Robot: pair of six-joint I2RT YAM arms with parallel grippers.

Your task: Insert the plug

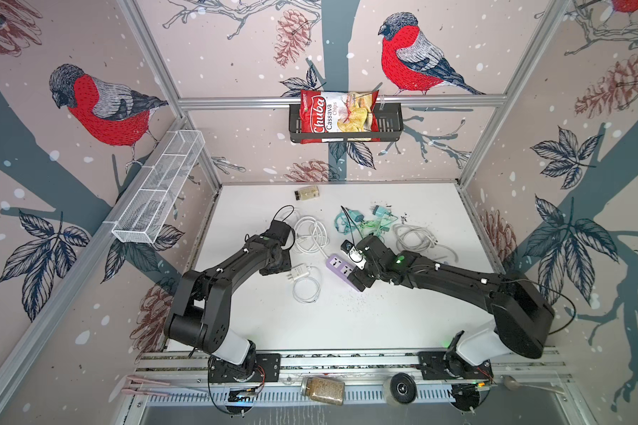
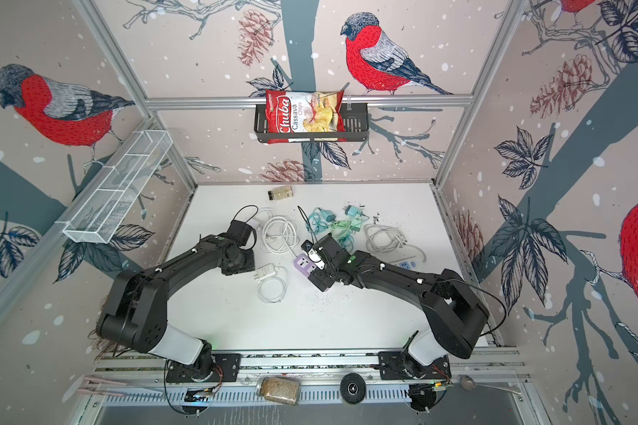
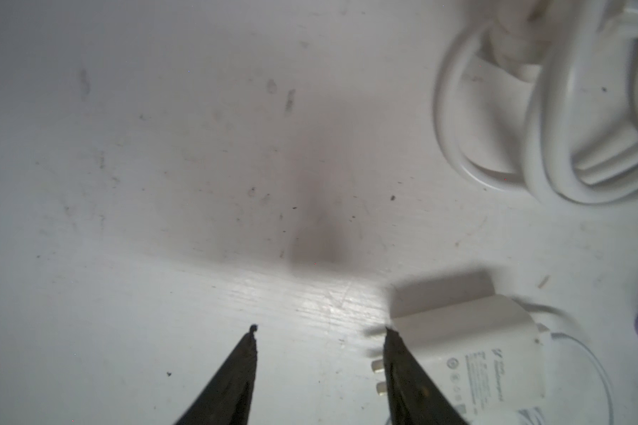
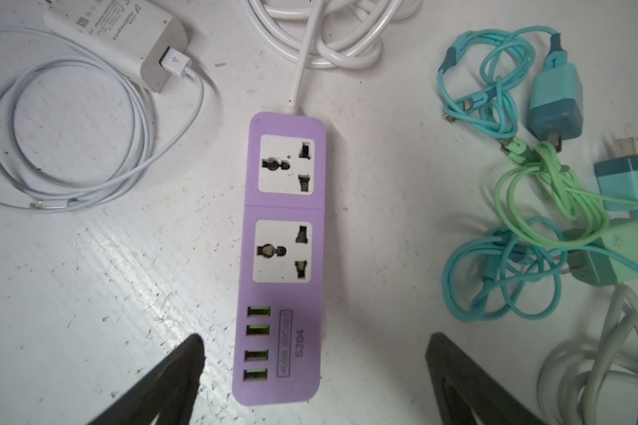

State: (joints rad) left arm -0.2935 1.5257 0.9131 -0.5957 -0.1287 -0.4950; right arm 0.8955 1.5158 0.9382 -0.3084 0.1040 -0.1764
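The step in hand looks like the reach for the plug, with nothing picked up yet. The white charger (image 1: 298, 273) lies flat on the desk (image 1: 383, 323) a little left of centre in both top views, its thin cable (image 1: 306, 290) looped just below it. The purple power strip (image 1: 341, 265) lies just to its right with both sockets empty. In the left wrist view the left gripper (image 3: 321, 331) is half spread and empty. One finger (image 3: 395, 353) sits right against the charger's pins, so the charger's body is outside the jaws rather than between them. In the right wrist view the right gripper (image 4: 315, 338) is spread wide and holds nothing, a finger on either side of the strip's USB end with desk showing in both gaps. Next, the left gripper probably needs to shift sideways over the charger's body, pinch its flat sides, lift it and turn the pins toward a socket. Meanwhile the right gripper could close on the strip to steady it
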